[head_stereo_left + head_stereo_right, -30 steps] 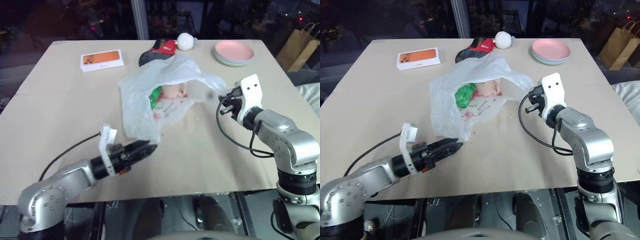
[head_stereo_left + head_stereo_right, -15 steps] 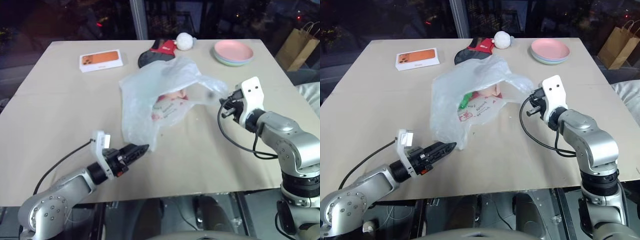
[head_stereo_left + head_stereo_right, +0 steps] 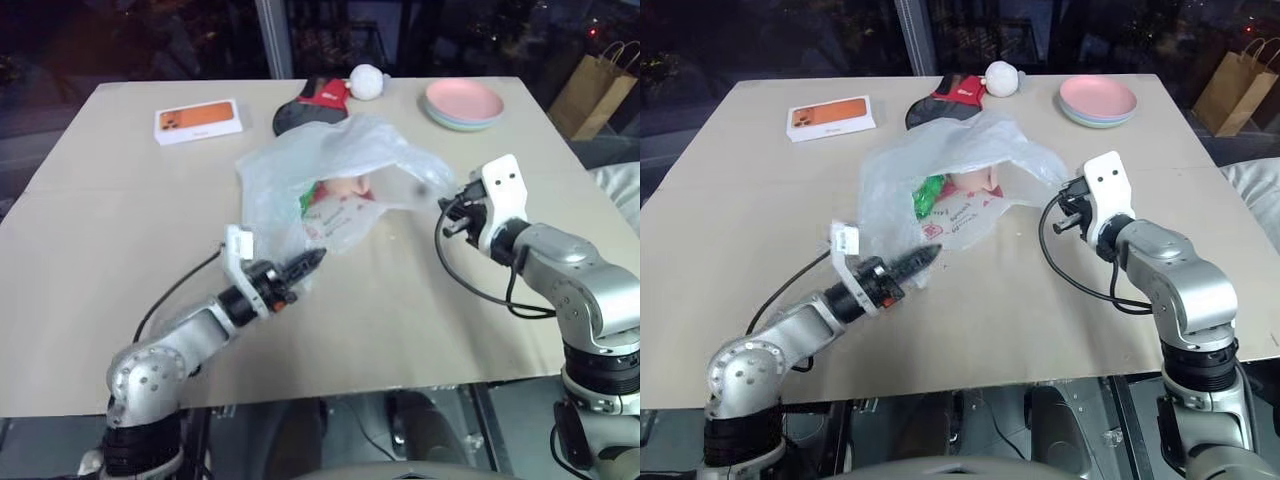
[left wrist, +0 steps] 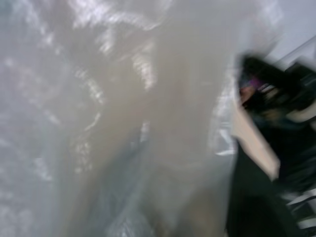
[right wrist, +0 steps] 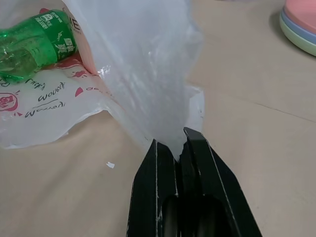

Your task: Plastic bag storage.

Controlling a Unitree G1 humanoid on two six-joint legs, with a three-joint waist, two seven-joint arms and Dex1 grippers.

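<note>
The left gripper (image 3: 925, 257) has swung up to the plastic bag (image 3: 940, 170) and is closing on its near edge, while the right gripper (image 5: 178, 144) stays clamped on the far corner; next, I'd guess, gathering it.

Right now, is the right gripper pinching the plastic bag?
Yes: in the right wrist view the right gripper is shut on an edge of the plastic bag, film rising from between its fingertips.

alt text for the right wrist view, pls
The right gripper, black fingers shut, pinches an edge of the crinkly translucent white plastic bag over a beige table. A green plastic bottle lies inside the bag; stacked pastel plates sit at the frame's edge.
</note>
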